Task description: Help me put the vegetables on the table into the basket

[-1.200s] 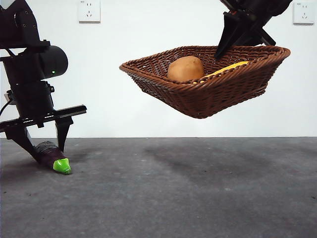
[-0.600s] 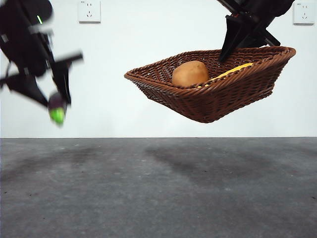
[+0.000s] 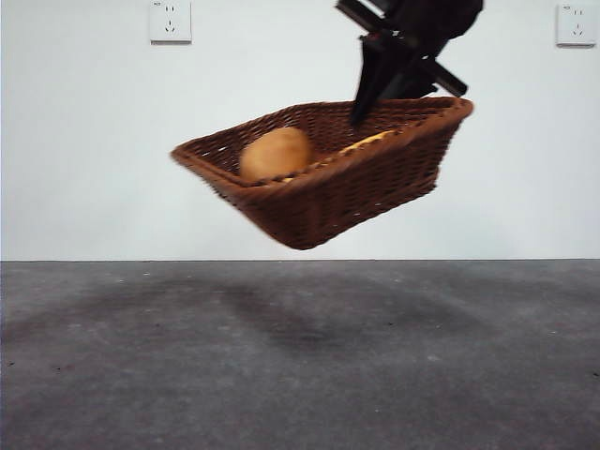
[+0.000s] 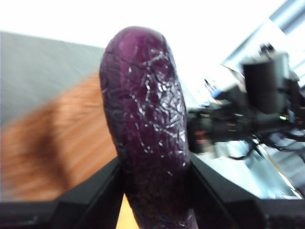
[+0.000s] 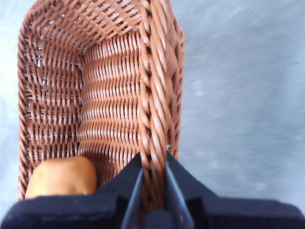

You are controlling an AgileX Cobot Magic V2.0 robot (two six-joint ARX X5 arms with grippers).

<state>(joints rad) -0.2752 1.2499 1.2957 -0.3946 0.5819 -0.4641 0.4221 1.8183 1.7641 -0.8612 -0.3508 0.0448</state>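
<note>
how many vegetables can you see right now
3. The potato and the yellow corn piece lie in the basket, which the right tool holds in the air by its rim. The eggplant is clamped in the left tool.

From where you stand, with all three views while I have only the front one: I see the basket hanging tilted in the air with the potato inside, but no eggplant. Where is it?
Observer: The left gripper holds the eggplant, jaws shut on its sides; that arm is outside your view.
Operator: And what grips the basket?
Observer: The right gripper, jaws shut on the braided rim of the basket, one jaw inside the wall and one outside.
Operator: Is the eggplant near the basket?
Observer: The left wrist view shows a blurred orange-brown shape behind the eggplant, perhaps the basket; I cannot tell how close.
Operator: Is the potato steady?
Observer: The potato lies low against the basket wall.
</note>
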